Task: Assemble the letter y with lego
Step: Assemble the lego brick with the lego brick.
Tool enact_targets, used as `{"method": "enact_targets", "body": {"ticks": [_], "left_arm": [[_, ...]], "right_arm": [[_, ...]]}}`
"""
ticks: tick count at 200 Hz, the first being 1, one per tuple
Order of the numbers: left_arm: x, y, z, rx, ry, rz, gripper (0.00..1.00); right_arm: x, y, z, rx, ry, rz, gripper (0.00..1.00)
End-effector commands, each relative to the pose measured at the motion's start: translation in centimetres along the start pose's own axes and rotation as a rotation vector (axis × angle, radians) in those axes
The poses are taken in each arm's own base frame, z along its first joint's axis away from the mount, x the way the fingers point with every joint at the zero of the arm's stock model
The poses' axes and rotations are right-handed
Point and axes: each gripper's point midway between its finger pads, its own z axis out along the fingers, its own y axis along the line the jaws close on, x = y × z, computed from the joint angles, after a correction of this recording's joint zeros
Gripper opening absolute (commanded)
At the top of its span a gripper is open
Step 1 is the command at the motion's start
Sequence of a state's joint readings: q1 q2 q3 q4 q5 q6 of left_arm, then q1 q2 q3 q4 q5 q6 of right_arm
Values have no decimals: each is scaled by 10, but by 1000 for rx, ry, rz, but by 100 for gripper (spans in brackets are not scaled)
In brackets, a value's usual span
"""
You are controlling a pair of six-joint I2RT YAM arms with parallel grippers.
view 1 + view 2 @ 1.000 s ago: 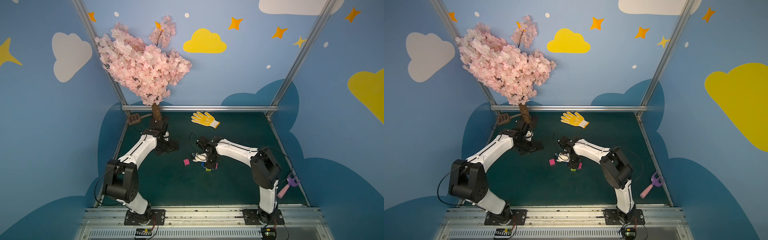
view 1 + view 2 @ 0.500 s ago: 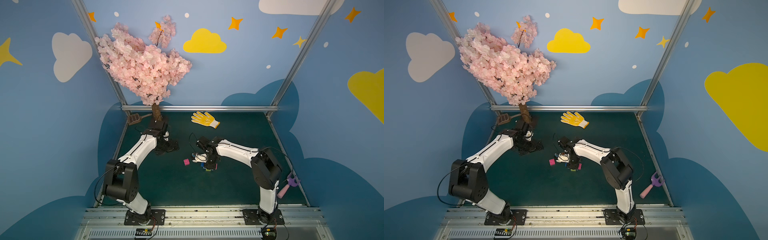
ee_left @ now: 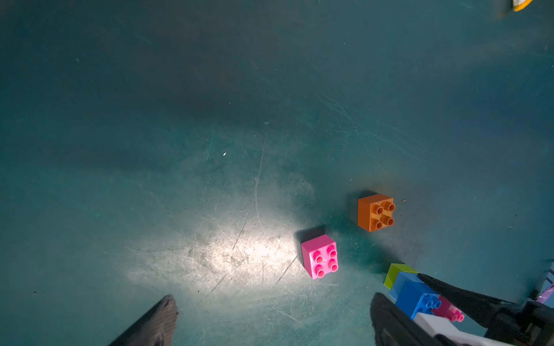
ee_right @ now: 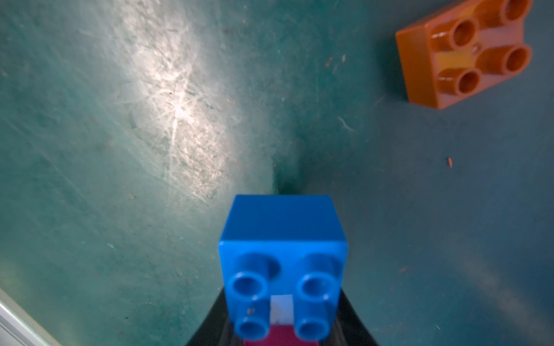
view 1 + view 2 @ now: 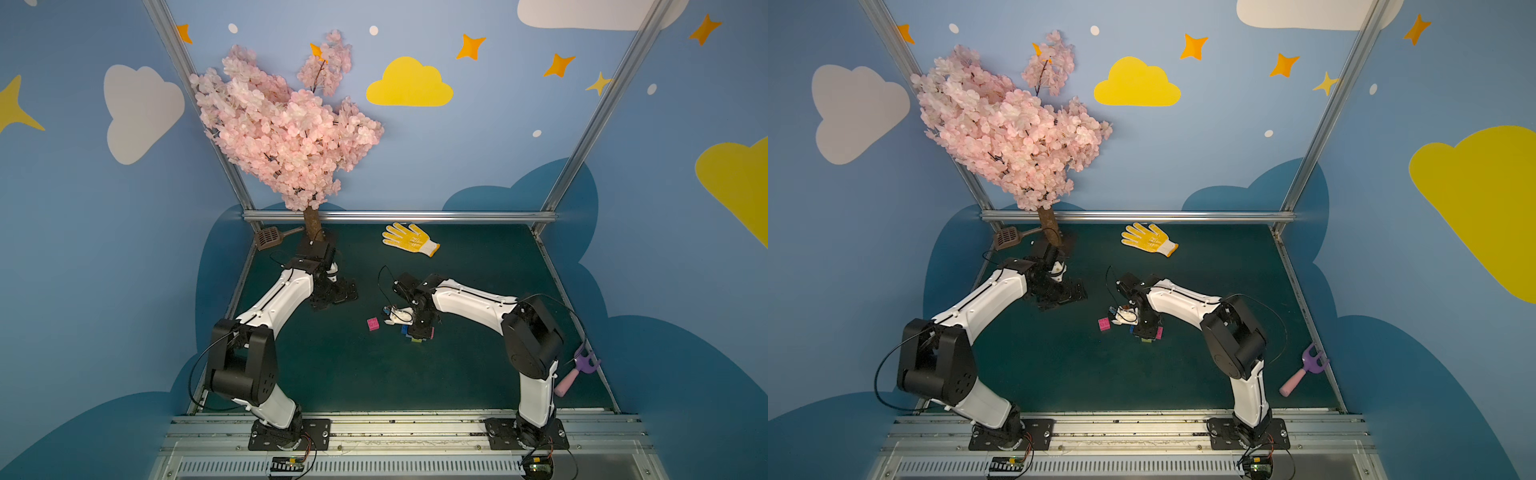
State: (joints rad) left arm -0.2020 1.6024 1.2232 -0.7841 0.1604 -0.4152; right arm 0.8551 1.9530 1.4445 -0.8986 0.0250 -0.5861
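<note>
Two bricks lie loose on the green mat [image 3: 209, 119]: a pink brick [image 3: 320, 256] and an orange brick [image 3: 376, 212], near each other but apart; right gripper [image 5: 419, 332] pinches the blue brick [image 4: 283, 239]; a lime green brick [image 3: 395, 274] and a second pink brick [image 3: 448, 311] sit just beside it; left gripper [image 3: 269, 323] spread wide, holding nothing; the loose pink brick lies ahead of its jaws, not between them.

no readable text, labels, or numbers

top views high, wrist views close, sharing orange brick [image 3: 376, 212]
</note>
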Motion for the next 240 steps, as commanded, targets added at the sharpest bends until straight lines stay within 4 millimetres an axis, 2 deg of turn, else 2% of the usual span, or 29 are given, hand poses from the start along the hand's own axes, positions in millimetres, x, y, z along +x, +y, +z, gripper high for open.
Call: {"method": "enact_targets", "body": {"ticks": [1,85,139,198,240], "left_arm": [[1,2,-1,6,5,-10,100],[1,2,-1,10,5,-17,100],[1,2,-1,9,4,-18,100],[1,3,-1,10,5,-20,100],[1,2,-1,10,4,-19,100]], "right_arm": [[16,5,18,-40,72,-9,0],[29,4,14,-45,116,3,0],[32,8,24,-74,151,49,0],[23,12,28,-90,128,117,0],[23,10,27,-86,132,93,0]]}}
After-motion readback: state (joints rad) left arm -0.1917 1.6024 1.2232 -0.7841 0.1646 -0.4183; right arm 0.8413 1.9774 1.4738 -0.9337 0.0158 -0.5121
